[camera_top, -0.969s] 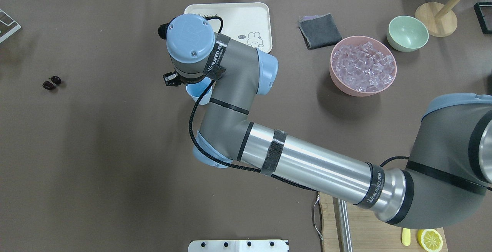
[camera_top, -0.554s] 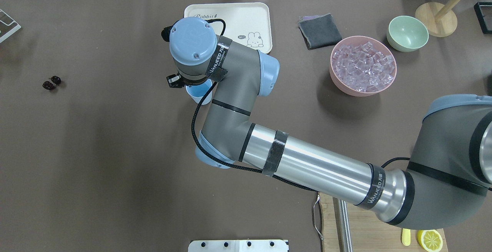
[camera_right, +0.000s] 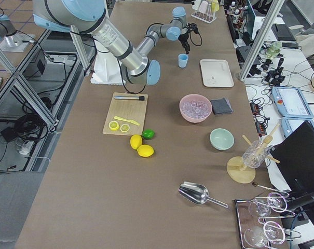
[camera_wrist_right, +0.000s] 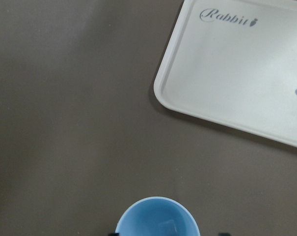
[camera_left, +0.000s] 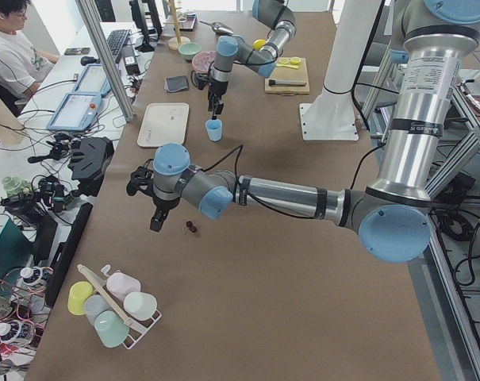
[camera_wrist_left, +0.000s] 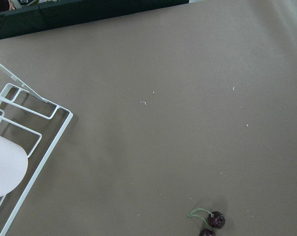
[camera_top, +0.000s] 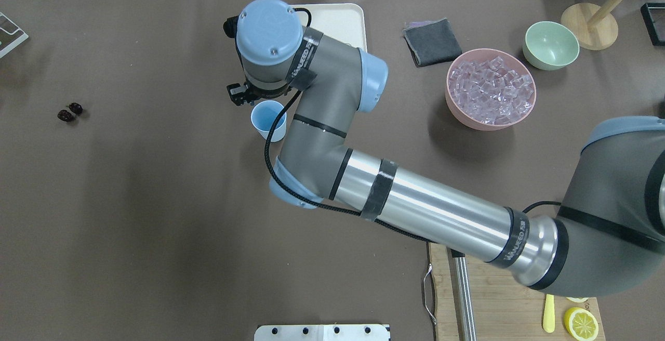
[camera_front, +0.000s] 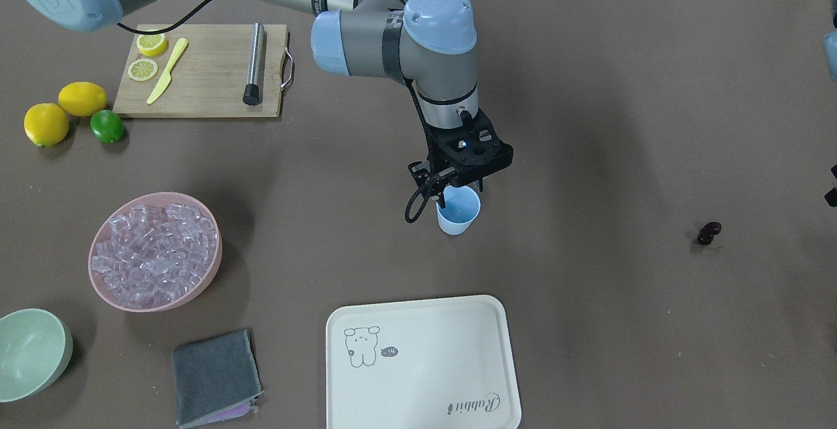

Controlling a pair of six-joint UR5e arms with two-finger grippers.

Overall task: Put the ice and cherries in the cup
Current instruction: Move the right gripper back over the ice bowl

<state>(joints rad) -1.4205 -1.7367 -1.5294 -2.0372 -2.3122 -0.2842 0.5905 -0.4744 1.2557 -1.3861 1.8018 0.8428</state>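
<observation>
Right wrist-mounted view shows right gripper (camera_front: pixel 461 192) spread open, empty, above the cup (camera_wrist_right: pixel 158 219); advisable to lift straight clear before fetching ice (camera_front: pixel 153 252); left gripper (camera_left: pixel 155 222) jaws are open.

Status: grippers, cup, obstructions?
Right gripper open above cup. Left gripper by cherries, open. Ice in pink bowl. Nothing blocking cup.

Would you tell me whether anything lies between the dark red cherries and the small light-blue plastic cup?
Nothing visible on the table does: only bare brown tabletop separates the cherries and the cup. The right gripper hangs close above the cup's rim.
</observation>
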